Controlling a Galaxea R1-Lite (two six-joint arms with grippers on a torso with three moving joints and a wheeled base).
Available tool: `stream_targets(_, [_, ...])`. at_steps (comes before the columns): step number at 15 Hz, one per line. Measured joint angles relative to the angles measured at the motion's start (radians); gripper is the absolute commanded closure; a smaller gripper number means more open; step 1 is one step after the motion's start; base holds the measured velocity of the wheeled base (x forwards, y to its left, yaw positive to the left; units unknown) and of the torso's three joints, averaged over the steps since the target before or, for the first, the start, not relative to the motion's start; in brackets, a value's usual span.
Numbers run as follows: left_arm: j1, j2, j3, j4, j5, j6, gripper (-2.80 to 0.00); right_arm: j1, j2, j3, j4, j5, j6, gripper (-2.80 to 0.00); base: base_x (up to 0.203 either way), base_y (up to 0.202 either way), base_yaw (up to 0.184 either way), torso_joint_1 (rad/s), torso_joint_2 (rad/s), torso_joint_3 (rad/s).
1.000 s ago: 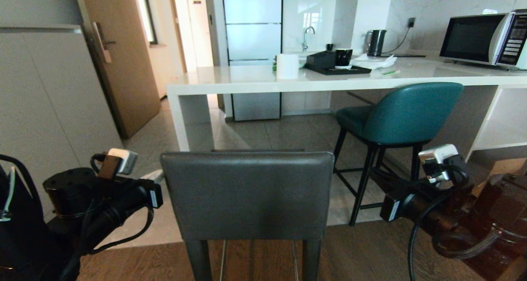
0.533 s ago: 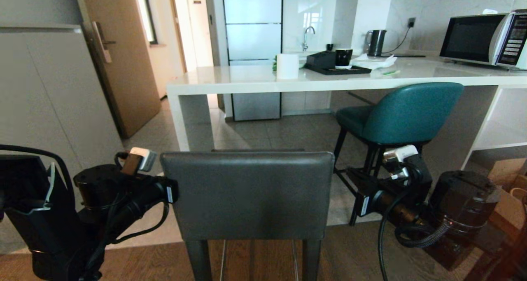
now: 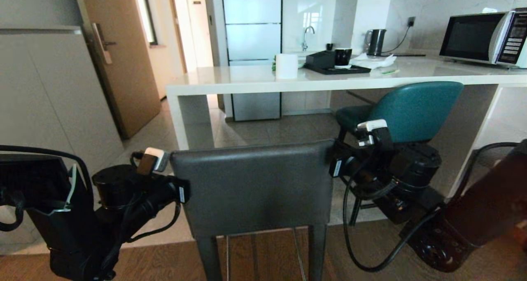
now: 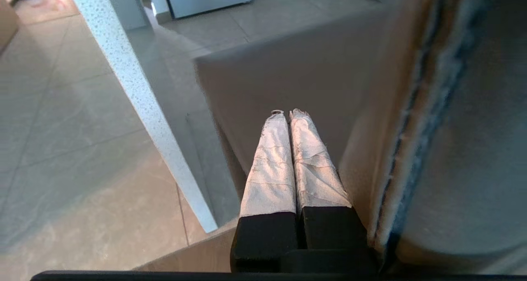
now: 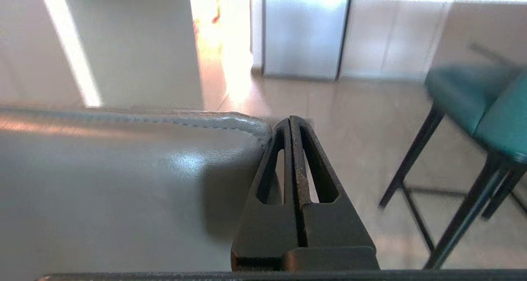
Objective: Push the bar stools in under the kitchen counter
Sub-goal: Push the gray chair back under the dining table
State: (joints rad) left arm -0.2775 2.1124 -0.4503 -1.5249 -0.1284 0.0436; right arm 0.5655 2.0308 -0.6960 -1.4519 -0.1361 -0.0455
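Stools number two: a grey stool (image 3: 253,186) at six o'clock, its wide backrest running three to nine and slightly tilted, and a teal stool (image 3: 411,110) at two o'clock, seat tucked beneath the white surface (image 3: 247,81). Left claw (image 4: 287,113) and right claw (image 5: 290,120), both clenched empty, flank the grey backrest's edges.

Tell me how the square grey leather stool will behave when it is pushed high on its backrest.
The square grey leather stool is tall on narrow dark legs, so high pushes will probably tip it. It already looks tilted. The smooth leather may let the shut left gripper and right gripper slip.
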Motion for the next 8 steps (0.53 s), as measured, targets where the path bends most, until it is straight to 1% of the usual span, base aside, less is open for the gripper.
stream_targets(2, [-0.008, 0.021, -0.013, 0.001, -0.002, 0.000, 0.00, 0.000, 0.048, -0.061, 0.001, -0.002, -0.003, 0.00, 0.000, 0.000, 0.000, 0.000, 0.00, 0.000])
stream_targets(4, [-0.018, 0.047, -0.027, -0.004, -0.005, 0.000, 0.00, -0.008, 0.068, -0.064, 0.000, -0.002, -0.003, 0.00, 0.000, 0.000, 0.000, 0.000, 0.00, 0.000])
stream_targets(6, [-0.018, 0.078, -0.049, -0.005, 0.001, -0.001, 0.00, -0.011, 0.074, -0.028, -0.020, 0.011, -0.002, 0.00, 0.000, 0.000, 0.000, 0.000, 0.00, 0.000])
stream_targets(8, [-0.018, 0.097, -0.062, -0.007, 0.001, -0.001, 0.00, -0.016, 0.080, 0.038, -0.059, 0.013, 0.000, 0.00, 0.000, 0.000, 0.000, 0.000, 0.00, 0.000])
